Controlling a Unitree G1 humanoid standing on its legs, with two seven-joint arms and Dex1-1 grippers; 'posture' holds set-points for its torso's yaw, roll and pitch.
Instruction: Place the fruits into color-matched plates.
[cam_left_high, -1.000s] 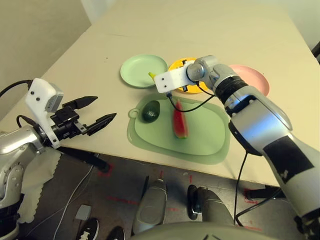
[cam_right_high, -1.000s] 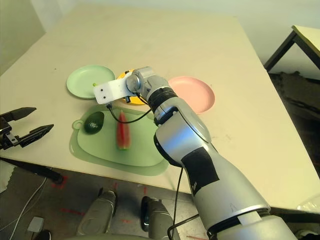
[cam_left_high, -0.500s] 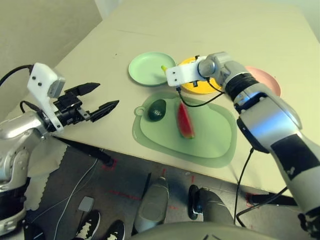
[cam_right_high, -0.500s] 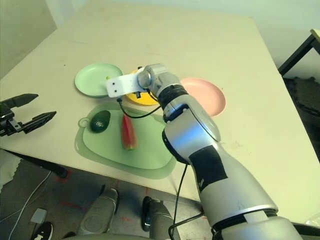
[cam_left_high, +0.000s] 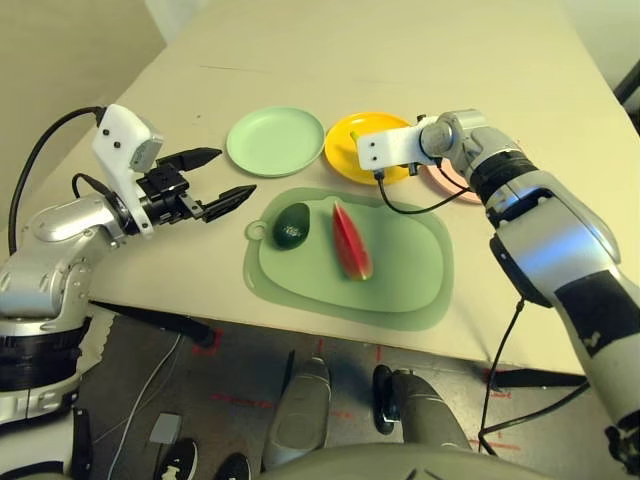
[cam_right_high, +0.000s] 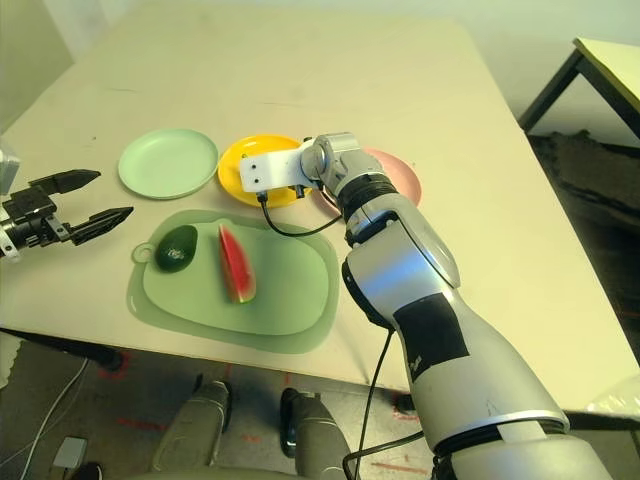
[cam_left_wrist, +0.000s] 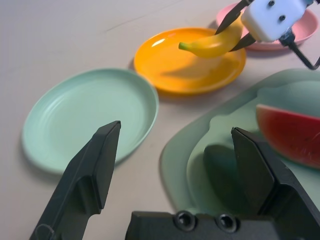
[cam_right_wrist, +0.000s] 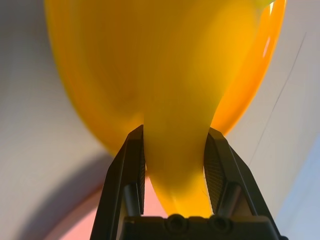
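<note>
- Two grippers noted. My left gripper (cam_left_high: 213, 176) hangs at the left side of the table (cam_left_high: 400, 50), its jaws spread wide with nothing between them, just left of the mat's loop tab.
- Green plate (cam_left_high: 275, 141) sits farthest left in the row of plates, bare, its near rim close to the mat (cam_left_high: 400, 285).
- Avocado (cam_left_high: 292, 224) lies on the left part of the mat, near the loop tab, apart from the watermelon.
- Watermelon (cam_left_high: 350, 243) lies on its side near the mat's middle, red face up, green rind toward the right.
- Yellow plate (cam_left_high: 345, 162) sits between the green and pink plates, just behind the mat's far edge.
- Banana (cam_left_wrist: 212, 45) is held in my right gripper, raised over the yellow plate; the left wrist view shows its shadow on the plate below and its stem pointing toward the green plate. I cannot tell whether any part touches the plate.
- My right gripper (cam_right_wrist: 174, 167) is clamped on the banana, one finger on each side, seen plainly in the right wrist view.
- Pink plate (cam_right_high: 400, 170) sits farthest right, largely covered by my right wrist, bare where visible.
</note>
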